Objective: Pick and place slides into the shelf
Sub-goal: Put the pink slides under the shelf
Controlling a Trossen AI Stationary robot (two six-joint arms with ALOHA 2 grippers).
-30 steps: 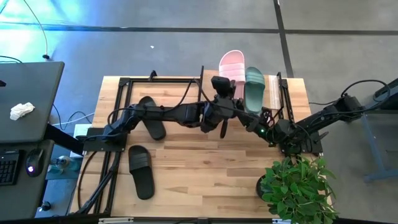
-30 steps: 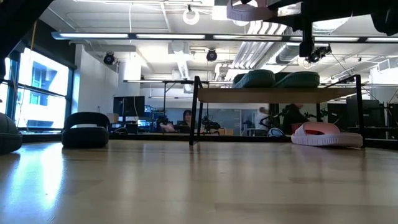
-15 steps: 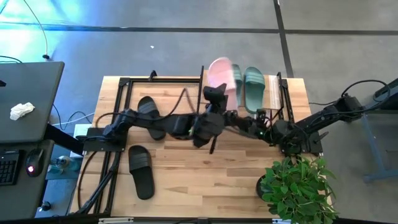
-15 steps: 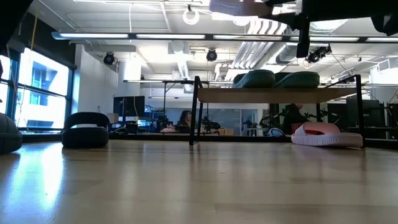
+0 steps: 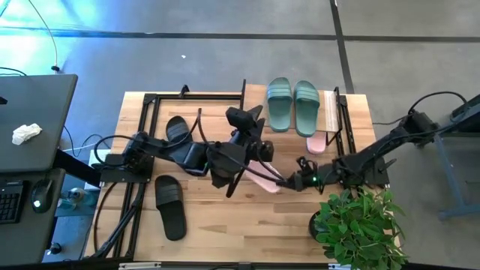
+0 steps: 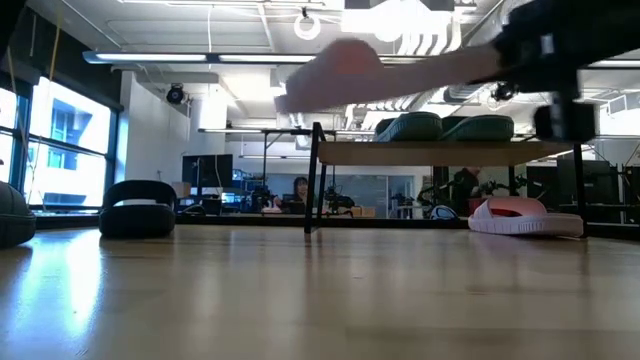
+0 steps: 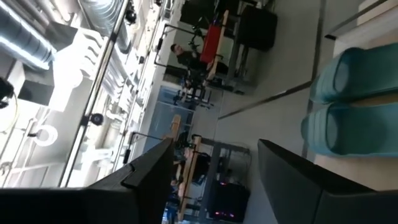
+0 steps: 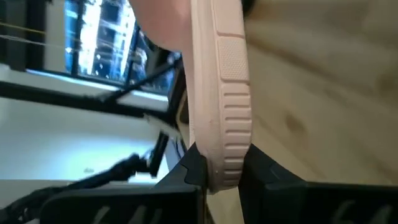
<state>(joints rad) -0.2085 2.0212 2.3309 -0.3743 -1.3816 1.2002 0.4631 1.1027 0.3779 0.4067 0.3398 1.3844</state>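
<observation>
My right gripper (image 5: 291, 182) is shut on a light-pink slide (image 5: 262, 180), which is in the air over the table's middle and blurred in the low view (image 6: 335, 75). The other pink slide (image 6: 525, 215) lies sole down on the table under the shelf (image 6: 450, 152). The sage-green pair (image 5: 292, 106) stands side by side on the shelf's top board. My left gripper (image 5: 253, 127) is open and holds nothing, just left of the shelf; its wrist view shows the green pair (image 7: 351, 112) ahead. Two black slides (image 5: 176, 135) (image 5: 170, 206) lie on the table's left half. My right gripper pinches the pink slide between its two fingers by the ribbed edge of the sole (image 8: 227, 155) at one end. The fingers come roughly level from the table's right side. The slide is lifted clear and reaches away from the fingers toward the left, tilted in the low view.
A potted plant (image 5: 358, 225) stands at the table's near right corner, close under my right arm. A black metal frame (image 5: 146, 112) runs along the table's left part. Bare wood lies between the near black slide and the plant. A person sits in the room far behind.
The pink slide has travelled from above the shelf's far left side to over the table's middle, toward the near edge, while my right arm swung toward the near left. My left arm has drawn back from the shelf toward the left.
</observation>
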